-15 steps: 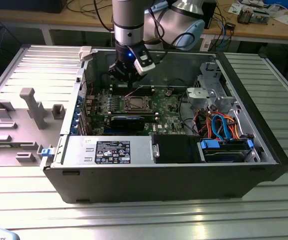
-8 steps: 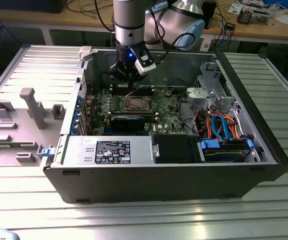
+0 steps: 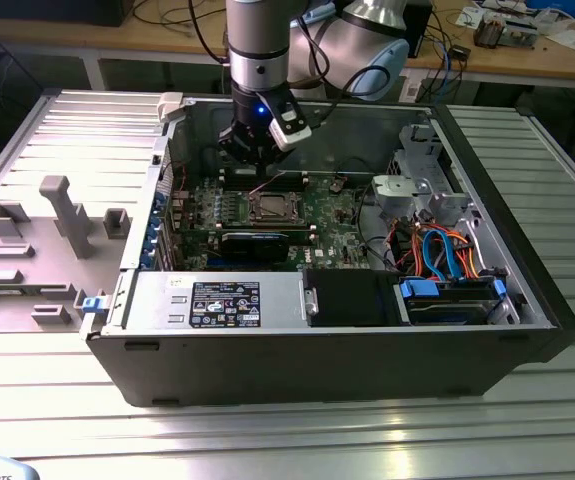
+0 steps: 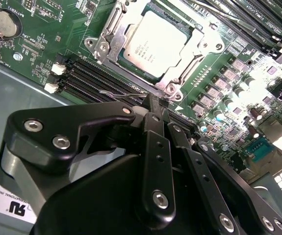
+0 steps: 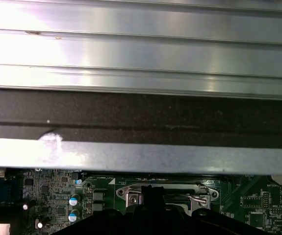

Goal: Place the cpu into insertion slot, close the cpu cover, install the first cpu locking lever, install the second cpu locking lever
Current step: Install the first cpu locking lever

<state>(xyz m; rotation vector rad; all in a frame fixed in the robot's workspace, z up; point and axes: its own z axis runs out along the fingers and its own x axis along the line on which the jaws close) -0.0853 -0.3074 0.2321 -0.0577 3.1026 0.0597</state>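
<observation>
**CPU seated under cover**

The cpu (image 4: 153, 41) is lying in the insertion slot (image 4: 112, 46), the cpu cover (image 4: 199, 41) framing it. The gripper (image 4: 153, 105) is hovering beside the socket, fingers clenched together on nothing; some board lettering is legible

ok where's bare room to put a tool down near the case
The ribbed metal table in front of the computer case is bare. Inside it is crowded: the gripper hangs over the motherboard, with cables at the exterior view's right.
</observation>
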